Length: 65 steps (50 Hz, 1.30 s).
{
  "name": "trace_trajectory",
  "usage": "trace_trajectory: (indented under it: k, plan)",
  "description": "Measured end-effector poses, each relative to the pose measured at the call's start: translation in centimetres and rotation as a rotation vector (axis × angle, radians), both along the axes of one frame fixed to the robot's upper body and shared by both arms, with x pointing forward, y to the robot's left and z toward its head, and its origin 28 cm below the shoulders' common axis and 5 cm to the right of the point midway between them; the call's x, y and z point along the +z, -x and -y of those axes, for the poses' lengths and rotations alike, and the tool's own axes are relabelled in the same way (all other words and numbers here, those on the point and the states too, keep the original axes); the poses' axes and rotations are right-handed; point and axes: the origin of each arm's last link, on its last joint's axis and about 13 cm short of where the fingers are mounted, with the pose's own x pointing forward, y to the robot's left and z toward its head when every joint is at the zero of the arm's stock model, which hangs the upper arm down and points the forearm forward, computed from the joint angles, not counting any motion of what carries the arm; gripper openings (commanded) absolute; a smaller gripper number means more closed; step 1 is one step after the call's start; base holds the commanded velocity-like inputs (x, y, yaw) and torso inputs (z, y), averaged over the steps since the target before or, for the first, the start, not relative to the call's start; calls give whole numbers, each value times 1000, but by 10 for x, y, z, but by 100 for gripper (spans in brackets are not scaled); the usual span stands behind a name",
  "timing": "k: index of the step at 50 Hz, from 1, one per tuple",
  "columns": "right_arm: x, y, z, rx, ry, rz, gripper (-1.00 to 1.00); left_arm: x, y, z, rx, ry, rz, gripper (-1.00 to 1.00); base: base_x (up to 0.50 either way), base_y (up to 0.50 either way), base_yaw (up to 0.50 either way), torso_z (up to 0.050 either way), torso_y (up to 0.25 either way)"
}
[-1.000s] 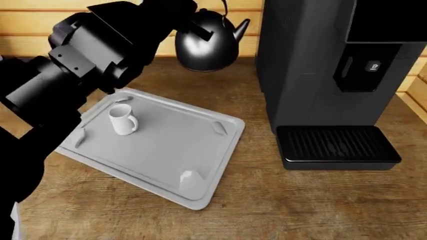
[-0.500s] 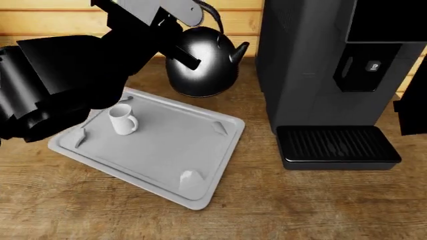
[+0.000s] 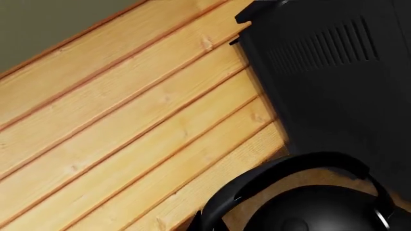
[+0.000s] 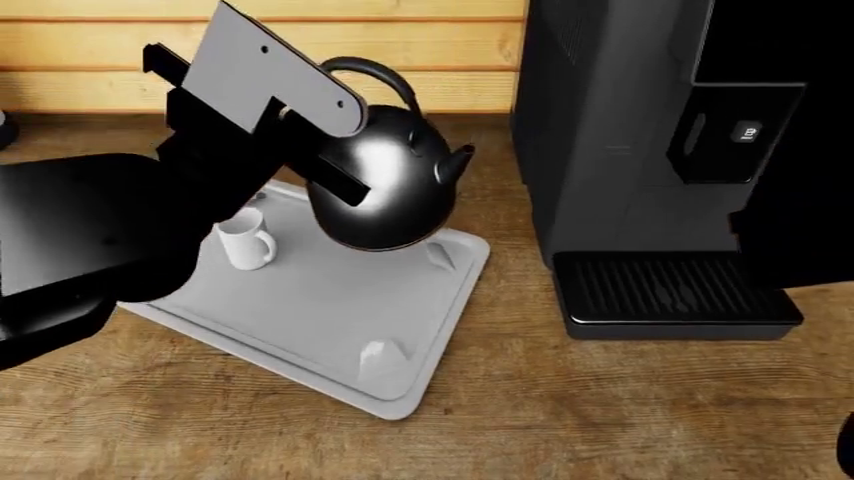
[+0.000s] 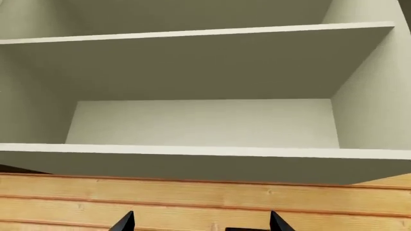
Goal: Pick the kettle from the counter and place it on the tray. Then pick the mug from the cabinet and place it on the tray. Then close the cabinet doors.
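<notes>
Since the earlier frames the kettle (image 4: 380,190) has come off the counter (image 4: 534,400) by the back wall and swung forward; it now hangs over the far part of the tray (image 4: 334,310), spout toward the coffee machine (image 4: 627,150). The left arm (image 4: 160,220) carries it, but the left gripper hides its own fingertips in the head view and is out of frame in the left wrist view, where only the handle (image 3: 282,168) and dome show; it is probably clamped on the handle, though I cannot tell for sure. The mug (image 4: 244,240) already stands on the tray, just beside the arm.

The step in hand is setting the kettle down. To do it well, bring it a little further toward the tray's middle, keep it level, and lower straight down so the base lands inside the rim, away from the raised tab (image 4: 438,255) and well apart from the mug. Release only once it rests flat.

The right gripper (image 5: 200,224) shows two fingertips held apart, holding nothing, and faces the open cabinet (image 5: 205,125), whose shelves look bare.
</notes>
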Motion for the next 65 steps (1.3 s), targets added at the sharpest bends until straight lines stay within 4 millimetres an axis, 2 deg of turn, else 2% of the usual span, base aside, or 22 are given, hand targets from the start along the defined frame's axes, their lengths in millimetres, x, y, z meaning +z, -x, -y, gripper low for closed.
trace_trajectory:
  k: [24,49,65]
  plan:
    - [-2,-2,-3,15,-3,-9,100,-6,24,-16,9,-53,-12,-100,0,0,0,0,1]
    - [-5,-4,-4,22,-8,-16,100,-14,33,-24,23,-83,-40,-100,0,0,0,0,0]
    - [-7,-5,-4,24,-12,-21,100,-27,35,-26,16,-98,-79,-100,0,0,0,0,1]
